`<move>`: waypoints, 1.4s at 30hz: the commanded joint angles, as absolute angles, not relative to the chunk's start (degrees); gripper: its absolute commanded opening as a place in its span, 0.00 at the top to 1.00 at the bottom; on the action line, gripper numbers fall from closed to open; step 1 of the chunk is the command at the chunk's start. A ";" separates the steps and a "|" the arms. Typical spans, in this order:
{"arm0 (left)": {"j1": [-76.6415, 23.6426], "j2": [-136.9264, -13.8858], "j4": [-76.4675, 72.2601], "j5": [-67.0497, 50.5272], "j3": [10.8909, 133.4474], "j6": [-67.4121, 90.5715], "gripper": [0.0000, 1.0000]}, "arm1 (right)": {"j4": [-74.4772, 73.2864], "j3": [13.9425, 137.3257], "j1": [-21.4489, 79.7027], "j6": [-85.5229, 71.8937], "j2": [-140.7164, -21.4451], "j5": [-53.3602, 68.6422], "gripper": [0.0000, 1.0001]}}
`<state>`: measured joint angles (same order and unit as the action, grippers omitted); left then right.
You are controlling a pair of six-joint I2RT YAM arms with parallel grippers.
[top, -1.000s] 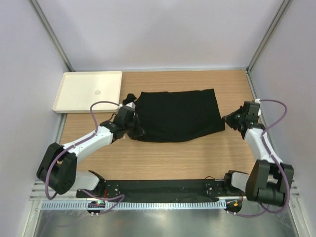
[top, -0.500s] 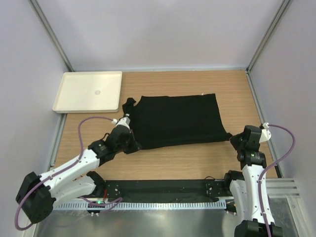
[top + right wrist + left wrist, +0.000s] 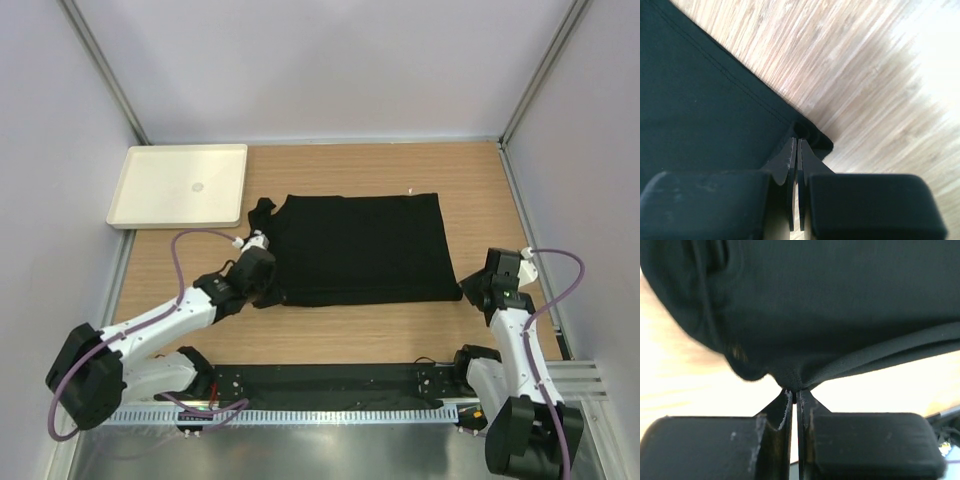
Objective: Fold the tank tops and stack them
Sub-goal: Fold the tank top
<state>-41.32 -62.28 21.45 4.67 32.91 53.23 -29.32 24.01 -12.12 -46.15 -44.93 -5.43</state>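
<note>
White tray point(image 3: 178, 186) sits at the far left of the wooden table point(image 3: 350, 335). Next, the left gripper point(image 3: 795, 396) has its 2 fingers pinched tight on the near left corner of the black tank top point(image 3: 360, 248). The top lies flat in the middle. The right gripper point(image 3: 798, 142) pinches its near right corner.

White links point(image 3: 175, 312), black joints point(image 3: 88, 372), purple cables point(image 3: 205, 232), scuffed black end effector fingers point(image 3: 775, 430)

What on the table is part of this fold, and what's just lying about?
Job: tank top; left end effector, shut on its near left corner; right end effector, shut on its near right corner.
Lying about: white tray, at the table's far left.
</note>
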 commanded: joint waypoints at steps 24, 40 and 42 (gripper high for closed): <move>-27.16 -77.16 19.51 2.20 47.01 43.86 1.00 | -14.32 39.72 -10.99 -41.22 -71.98 -1.67 0.99; -26.72 -89.82 17.58 0.18 53.70 41.84 0.99 | -16.44 48.60 -8.53 -43.33 -82.09 -8.79 0.99; -26.72 -90.79 17.93 0.18 54.66 41.57 0.99 | -16.43 49.22 -8.00 -43.24 -82.53 -9.31 0.99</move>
